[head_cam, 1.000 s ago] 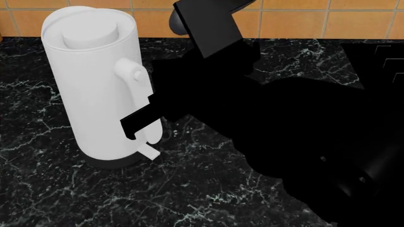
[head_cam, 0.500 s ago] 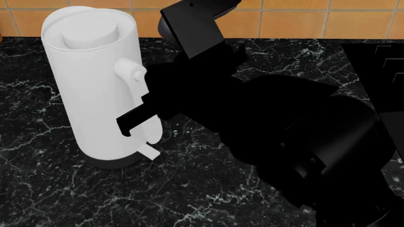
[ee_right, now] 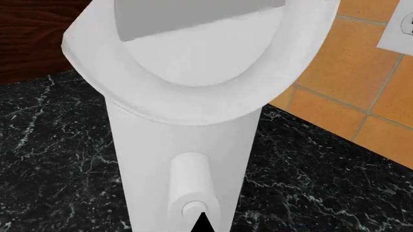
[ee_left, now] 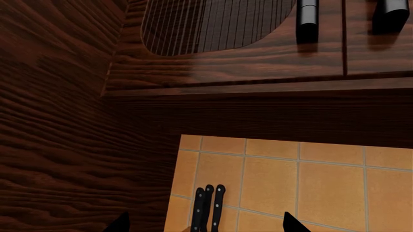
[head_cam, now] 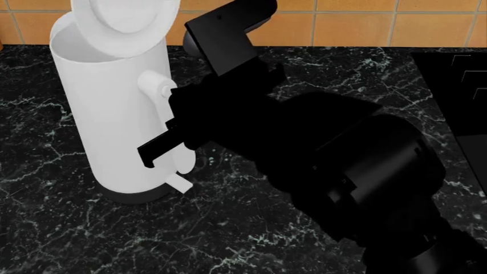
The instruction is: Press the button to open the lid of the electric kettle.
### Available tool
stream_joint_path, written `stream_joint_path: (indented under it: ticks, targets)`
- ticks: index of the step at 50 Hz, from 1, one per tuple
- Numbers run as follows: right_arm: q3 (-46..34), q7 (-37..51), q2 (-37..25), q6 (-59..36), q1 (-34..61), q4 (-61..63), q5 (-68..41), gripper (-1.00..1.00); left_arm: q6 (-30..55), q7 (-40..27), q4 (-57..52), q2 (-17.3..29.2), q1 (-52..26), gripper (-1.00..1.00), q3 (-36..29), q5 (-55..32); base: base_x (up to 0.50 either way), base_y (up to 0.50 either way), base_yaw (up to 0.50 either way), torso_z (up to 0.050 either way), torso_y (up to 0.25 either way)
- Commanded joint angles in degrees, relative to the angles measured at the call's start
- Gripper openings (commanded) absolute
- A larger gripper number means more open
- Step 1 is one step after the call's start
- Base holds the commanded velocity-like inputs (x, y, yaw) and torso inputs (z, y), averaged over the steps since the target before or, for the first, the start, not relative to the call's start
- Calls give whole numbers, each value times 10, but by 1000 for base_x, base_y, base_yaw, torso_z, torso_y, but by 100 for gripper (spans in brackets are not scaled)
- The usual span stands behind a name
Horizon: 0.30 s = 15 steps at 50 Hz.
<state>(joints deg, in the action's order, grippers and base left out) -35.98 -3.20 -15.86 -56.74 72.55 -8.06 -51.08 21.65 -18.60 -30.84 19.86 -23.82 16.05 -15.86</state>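
The tall white electric kettle (head_cam: pixel 122 120) stands on the black marble counter (head_cam: pixel 228 228) at the left of the head view. Its lid (head_cam: pixel 125 20) is tilted up and open above the rim. My right gripper (head_cam: pixel 173 98) is shut, and its tip is against the round button (head_cam: pixel 163 89) at the top of the side handle. In the right wrist view the raised lid (ee_right: pixel 193 48) sits above the kettle body (ee_right: pixel 148 164), and the single black tip of the right gripper (ee_right: pixel 202 223) touches the button (ee_right: pixel 191 209). My left gripper (ee_left: pixel 203 227) is open and empty, away from the kettle.
An orange tiled wall (head_cam: pixel 357 23) runs behind the counter. A dark flat appliance (head_cam: pixel 464 85) lies at the right. A white wall outlet (ee_right: pixel 401 26) is beside the kettle. The left wrist view shows dark wood cabinets (ee_left: pixel 65 121) and black knife handles (ee_left: pixel 208 208).
The lid has sprung from flat on the kettle to tilted open. My right arm has shifted left, toward the handle's button.
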Motion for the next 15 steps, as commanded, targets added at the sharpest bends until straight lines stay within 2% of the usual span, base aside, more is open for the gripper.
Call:
stream_joint_path:
  ticks: [1, 15]
  targets:
    - [-18, -7, 20, 17, -6, -33, 27, -100, -2, -1, 2, 1, 0, 100, -1, -1, 0, 5, 8, 0, 0]
    - [-26, -12, 28, 23, 3, -53, 32, -100, -3, -3, 2, 4, 0, 100, 3, -5, 8, 6, 11, 0, 0]
